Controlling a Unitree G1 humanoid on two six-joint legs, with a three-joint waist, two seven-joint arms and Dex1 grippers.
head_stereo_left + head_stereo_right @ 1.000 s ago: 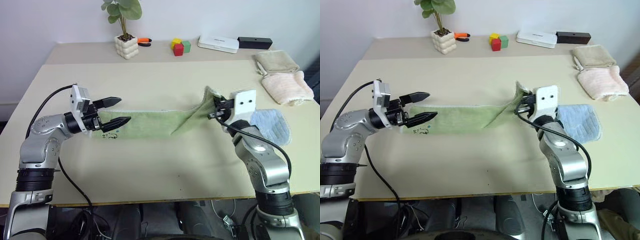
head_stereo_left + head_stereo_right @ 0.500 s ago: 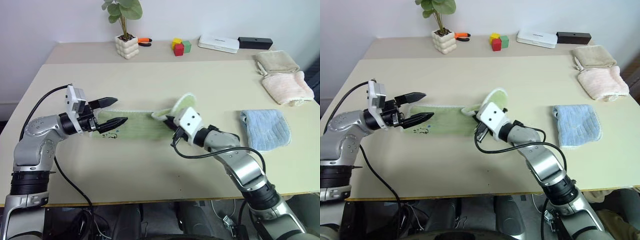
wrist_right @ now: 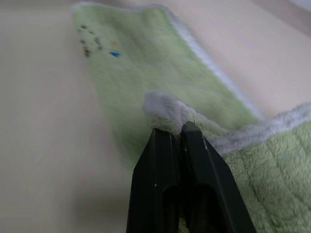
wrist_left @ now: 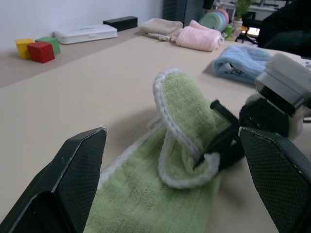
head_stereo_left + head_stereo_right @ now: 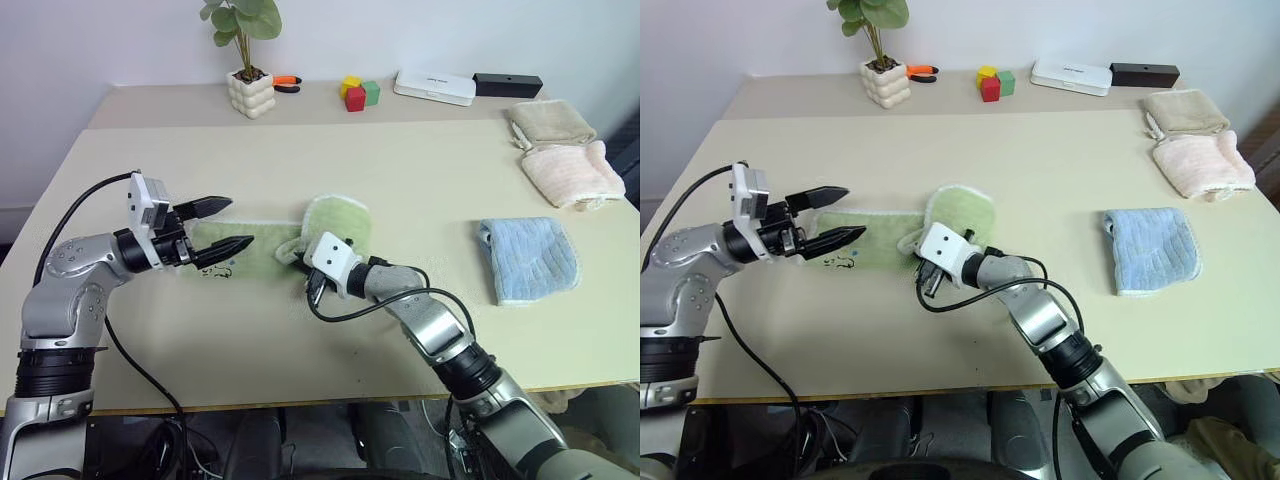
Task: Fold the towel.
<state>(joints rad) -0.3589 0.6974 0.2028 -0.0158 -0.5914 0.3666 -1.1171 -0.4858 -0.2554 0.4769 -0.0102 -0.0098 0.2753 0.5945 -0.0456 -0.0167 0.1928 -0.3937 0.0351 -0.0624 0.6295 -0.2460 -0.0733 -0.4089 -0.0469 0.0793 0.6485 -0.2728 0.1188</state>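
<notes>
While my right gripper (image 3: 181, 133) keeps its two black fingers (image 3: 158, 165) pressed together on the whitish stitched edge of the towel (image 5: 262, 250), I see that pinched corner raised just off the rest of the cloth. From my left wrist camera the same fingers bite the rolled hem, and the towel's end curls up and over them in a loop. My left gripper (image 5: 228, 223) stands with its fingers wide apart, holding nothing, poised well above the towel's other end, one fingertip just beyond the far edge and the other over the middle of its width.

That green towel lies as a long strip on the table (image 5: 330, 160), flat at the end under my left gripper, where a small dark embroidered mark (image 5: 216, 270) sits by the near corner. Its other end is doubled back over the strip and stands up in a rounded flap.

Well to the right of the towel lies a light blue towel (image 5: 529, 258). Beyond that, near the table's far right corner, a pink folded towel (image 5: 573, 173) and a beige one (image 5: 549, 121) rest touching each other. Far behind the towel stand a potted plant (image 5: 247, 75), coloured blocks (image 5: 360, 93), a white box (image 5: 434, 87) and a black bar (image 5: 507, 84).
</notes>
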